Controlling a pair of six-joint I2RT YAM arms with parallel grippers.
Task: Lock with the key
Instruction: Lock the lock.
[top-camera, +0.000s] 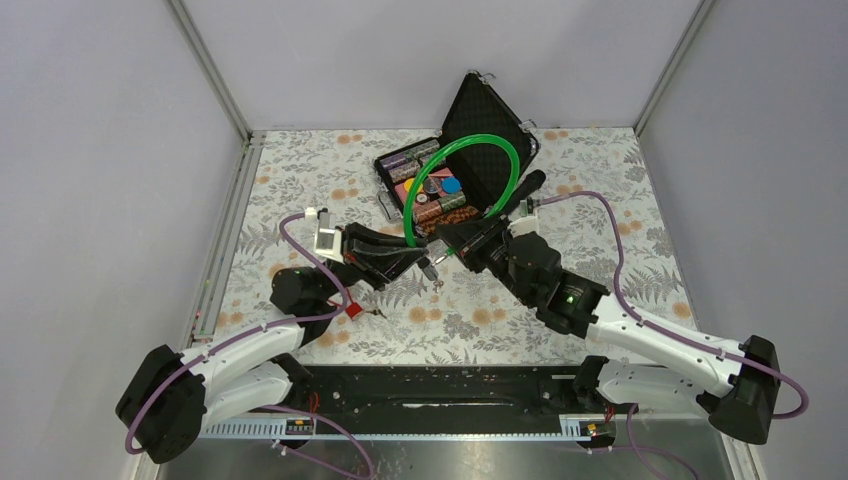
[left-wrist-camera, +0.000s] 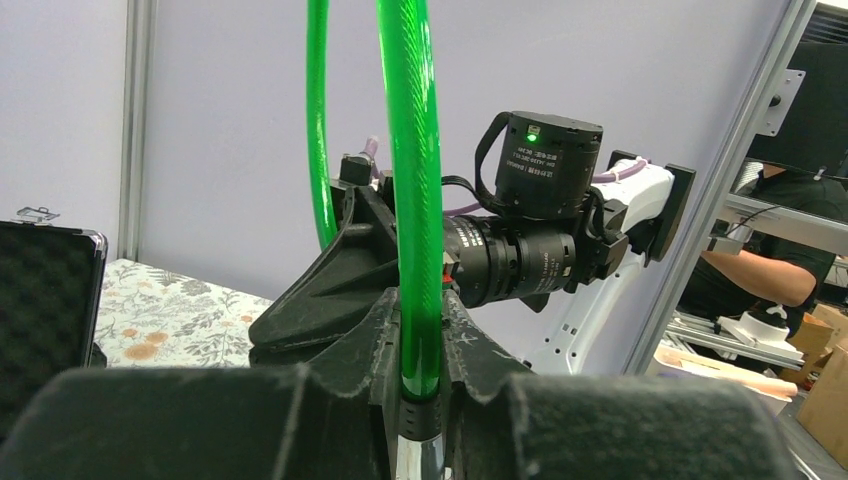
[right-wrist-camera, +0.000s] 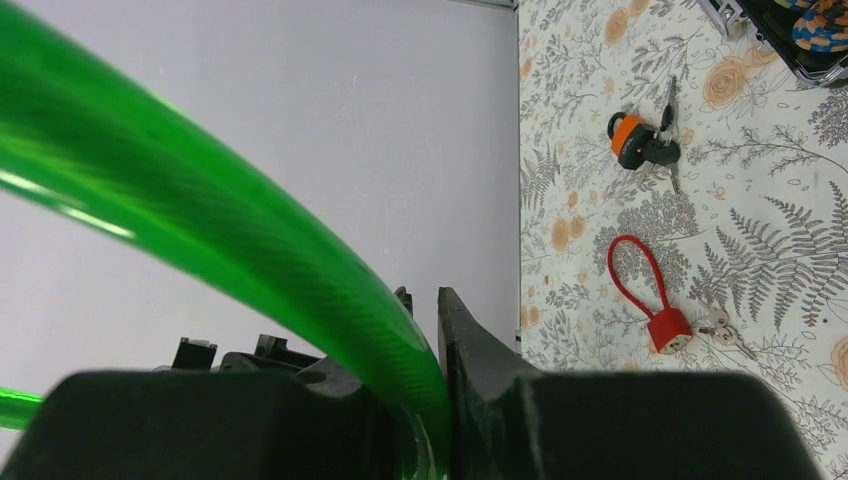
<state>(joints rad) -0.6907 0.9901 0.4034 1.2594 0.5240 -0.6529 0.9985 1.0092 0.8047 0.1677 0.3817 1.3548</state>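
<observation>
I have both tools on the green cable loop (top-camera: 470, 145). The left gripper (top-camera: 415, 258) is clamped nearly shut on one end at the loop's foot, with the cable running straight up between its fingers. The right gripper (top-camera: 452, 240) is closed on the cable from the opposite side. The key (right-wrist-camera: 722, 330) sits in the green cable's lock, just below the left gripper's fingers. The red padlock (right-wrist-camera: 665, 328) lies on the table, not in any grip.

1. The green cable loop (left-wrist-camera: 418, 200) is sheathed in glossy, translucent plastic, and a braided texture is seen beneath.
2. The key (right-wrist-camera: 727, 331) is recorded as bare silvery metal.
3. The table cover (top-camera: 290, 180) is noted as matt and floral-printed.
4. The case lid (left-wrist-camera: 45, 300) is lined with dimpled black foam.
</observation>
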